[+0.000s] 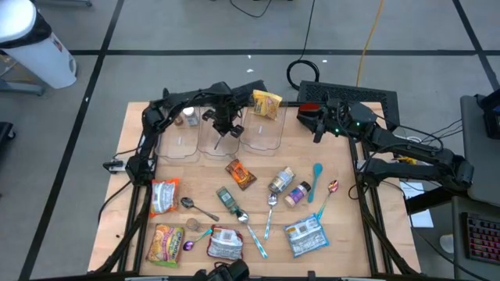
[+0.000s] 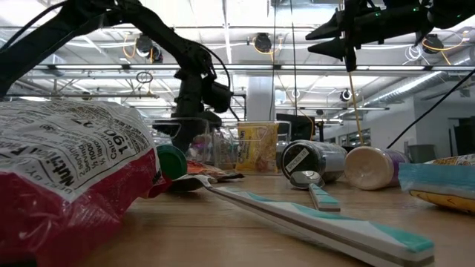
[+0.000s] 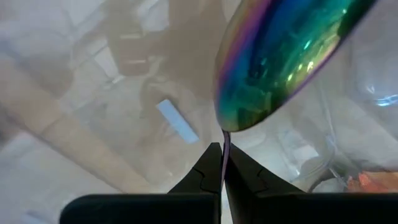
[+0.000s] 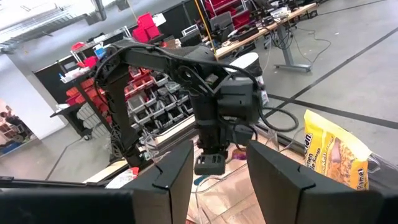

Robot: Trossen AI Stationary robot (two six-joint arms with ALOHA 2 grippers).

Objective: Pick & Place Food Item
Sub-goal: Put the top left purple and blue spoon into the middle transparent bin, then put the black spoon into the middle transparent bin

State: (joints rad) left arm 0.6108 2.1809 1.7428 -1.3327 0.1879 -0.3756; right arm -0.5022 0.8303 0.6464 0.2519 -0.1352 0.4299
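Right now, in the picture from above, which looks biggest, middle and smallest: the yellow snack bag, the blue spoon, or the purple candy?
1. Yellow snack bag, largest.
2. Blue spoon, long but thin, so it covers less.
3. Purple candy, clearly smallest.

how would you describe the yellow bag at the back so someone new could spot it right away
Start at the row of three clear bins along the table's far edge. The yellow bag stands in the rightmost bin, leaning on its back rim. It is the only yellow packet at that end; the other yellow one lies flat at the near left corner.
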